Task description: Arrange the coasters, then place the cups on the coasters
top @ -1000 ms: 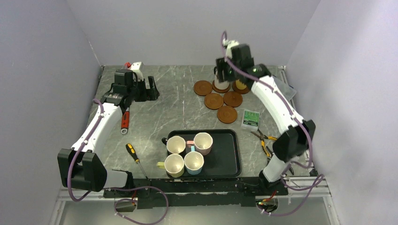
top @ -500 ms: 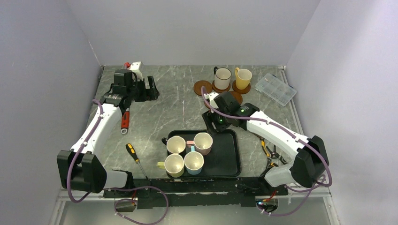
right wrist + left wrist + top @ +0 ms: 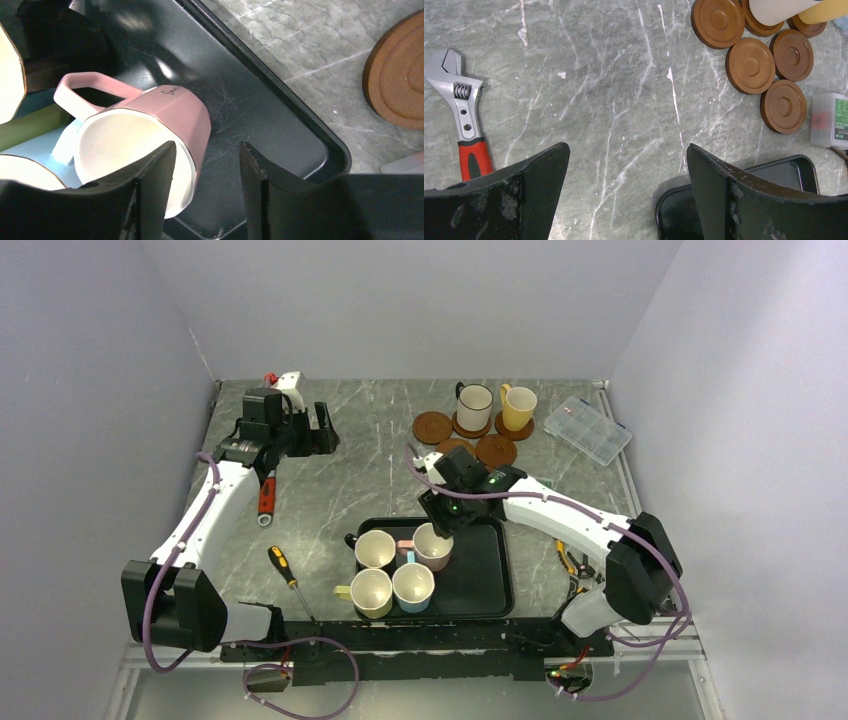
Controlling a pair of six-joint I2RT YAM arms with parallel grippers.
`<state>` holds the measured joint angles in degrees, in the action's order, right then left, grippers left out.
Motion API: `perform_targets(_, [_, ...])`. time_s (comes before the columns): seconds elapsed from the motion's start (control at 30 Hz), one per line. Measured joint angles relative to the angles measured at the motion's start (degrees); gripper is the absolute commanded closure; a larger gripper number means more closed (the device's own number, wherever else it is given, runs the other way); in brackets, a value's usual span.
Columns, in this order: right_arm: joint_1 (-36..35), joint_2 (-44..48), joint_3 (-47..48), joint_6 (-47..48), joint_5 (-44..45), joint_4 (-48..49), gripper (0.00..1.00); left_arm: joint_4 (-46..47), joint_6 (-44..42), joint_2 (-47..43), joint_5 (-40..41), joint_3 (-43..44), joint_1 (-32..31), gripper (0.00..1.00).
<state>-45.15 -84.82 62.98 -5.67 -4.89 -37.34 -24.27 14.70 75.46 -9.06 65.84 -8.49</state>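
Task is about a third done. Six coasters (image 3: 751,65) sit in a tight cluster at the back of the desk (image 3: 370,460), just right of centre. White cup (image 3: 474,405) and yellow cup (image 3: 518,406) are each on a back-row coaster. The other four coasters are bare; the arm hides some of them in the top view, but all show in the left wrist view.

Four cups are left in the tray (image 3: 490,585): black cup (image 3: 375,549), pink cup (image 3: 165,112), green cup (image 3: 371,592) and blue cup (image 3: 413,586).

Right tool (image 3: 206,150) is down over the pink cup, one finger inside the mouth and one outside the wall. The jaws are apart and the outer finger is off the wall, so no grip yet. The pink cup looks like the third one to go.

Left tool (image 3: 626,150) is spread wide and holds nothing, hanging over bare desk at far left.

Left to do: grip, lift and set four cups on four coasters.
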Motion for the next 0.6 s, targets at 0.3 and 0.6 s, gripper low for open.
perform_targets(0.3, [-1.95, -3.65, 2.12, 0.17, 0.02, 0.59, 0.74, 0.0, 0.0, 0.0, -0.02, 0.0, 0.0, 0.07])
perform_targets(0.6, [-3.48, -3.67, 2.32, 0.24, 2.62, -0.17, 0.92, 0.0, 0.02, 0.0, -0.02, 0.0, 0.0, 0.07])
